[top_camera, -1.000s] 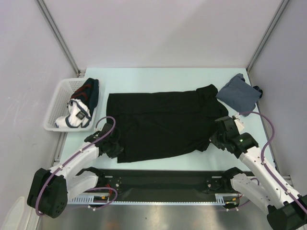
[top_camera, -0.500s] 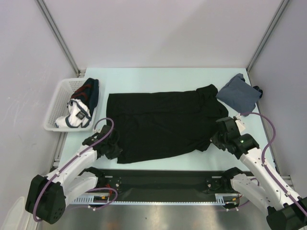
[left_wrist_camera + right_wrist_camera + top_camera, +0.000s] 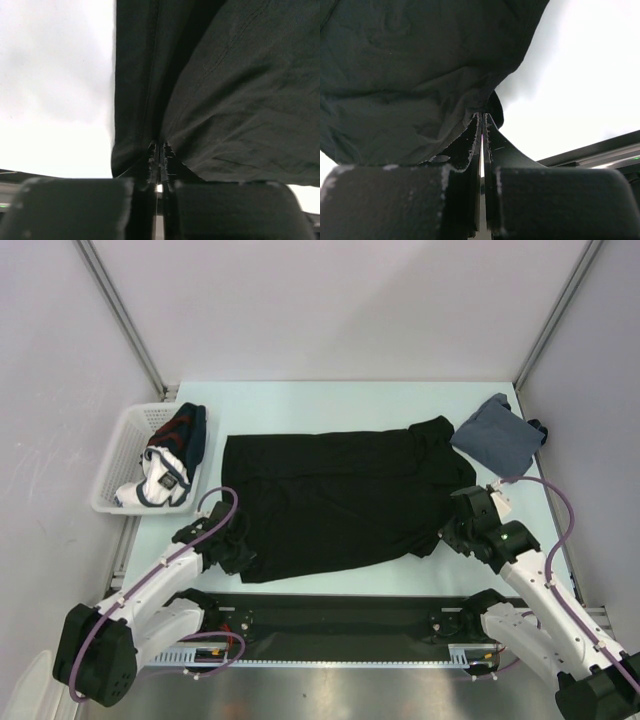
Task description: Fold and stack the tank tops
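1. My left gripper [image 3: 159, 152] and right gripper [image 3: 483, 122] each pinch tight on a near corner of the black tank top [image 3: 340, 495].
2. The blue-grey tank top [image 3: 497, 435] lies just right of it, and a white basket [image 3: 122, 445] stands to its left.
3. A pale table [image 3: 330, 405] lies beneath it.

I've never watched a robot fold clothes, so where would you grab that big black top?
Pinch the black tank top at its two near corners, coming from the near edge. It lies spread flat, so lifting both corners should carry that edge over evenly. The left end effector and right end effector each clamp one.
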You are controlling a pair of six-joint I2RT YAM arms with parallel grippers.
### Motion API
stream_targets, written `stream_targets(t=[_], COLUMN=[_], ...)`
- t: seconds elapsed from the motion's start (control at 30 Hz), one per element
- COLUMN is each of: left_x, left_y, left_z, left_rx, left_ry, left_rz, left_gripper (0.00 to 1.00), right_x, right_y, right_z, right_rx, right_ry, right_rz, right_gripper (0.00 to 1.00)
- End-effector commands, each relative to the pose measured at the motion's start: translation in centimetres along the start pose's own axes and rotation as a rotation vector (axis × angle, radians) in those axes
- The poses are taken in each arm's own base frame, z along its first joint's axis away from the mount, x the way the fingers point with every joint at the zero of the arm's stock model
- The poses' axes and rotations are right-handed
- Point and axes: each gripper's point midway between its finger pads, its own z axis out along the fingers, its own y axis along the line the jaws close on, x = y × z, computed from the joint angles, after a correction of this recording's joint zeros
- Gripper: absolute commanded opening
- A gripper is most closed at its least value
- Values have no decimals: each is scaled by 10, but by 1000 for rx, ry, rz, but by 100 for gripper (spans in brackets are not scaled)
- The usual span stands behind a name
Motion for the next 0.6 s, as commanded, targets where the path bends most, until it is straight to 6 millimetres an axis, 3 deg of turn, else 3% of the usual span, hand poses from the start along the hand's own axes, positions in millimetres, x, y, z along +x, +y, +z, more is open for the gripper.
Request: stream_targets(t=[0.0, 0.3, 0.57], left_x=[3, -5, -7], left_y=[0, 1, 1], left_z=[1, -22, -70], left_rx=[5, 4, 139], left_ry=[5, -38, -129], left_rz=[8, -36, -222], left_gripper=[0, 0, 0], right_x=[-5, -6, 0], right_y=[1, -2, -22], right_z=[-1, -4, -9], right_rx=[-11, 0, 39], right_ry=[-22, -25, -27], right_rz=[1, 1, 36], right_gripper=[1, 1, 0])
